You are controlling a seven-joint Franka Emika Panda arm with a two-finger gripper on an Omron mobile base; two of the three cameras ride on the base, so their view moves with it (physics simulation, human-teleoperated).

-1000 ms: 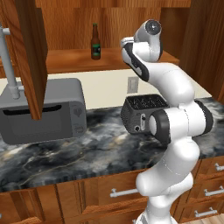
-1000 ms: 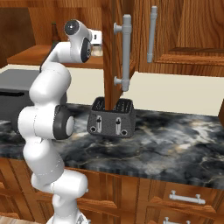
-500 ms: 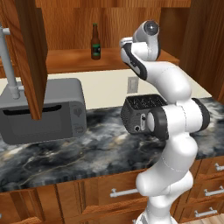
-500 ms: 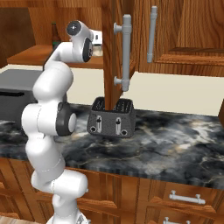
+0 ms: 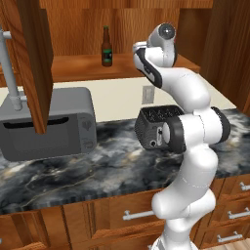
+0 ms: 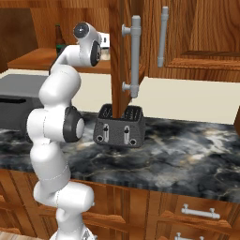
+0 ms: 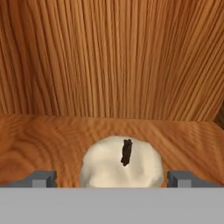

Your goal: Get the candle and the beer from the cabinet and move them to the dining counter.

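Observation:
The cream-white candle point(image 7: 123, 164) with a dark wick sits on the wood shelf of the cabinet point(image 7: 52, 135), close in front of the hand. My gripper point(image 7: 112, 179) is open, and a fingertip point(image 7: 41, 178) stands on each side of the candle without touching it. The beer point(image 5: 106, 47), a dark bottle with a green label, stands upright on the same shelf point(image 5: 68, 68), left of my hand. It also shows in the right base view as the beer point(image 6: 59, 40) behind the arm. The dining counter is out of view.
Open cabinet doors hang at the left point(image 5: 34, 58) and beside the hand point(image 6: 121, 51), with silver bar handles. Below on the marble worktop point(image 5: 107, 166) stand a grey microwave point(image 5: 46, 124) and a dark toaster point(image 6: 119, 126). Drawers run under the worktop.
The arm has shifted only slightly inside the cabinet. The jaws have stayed open and the beer has not moved.

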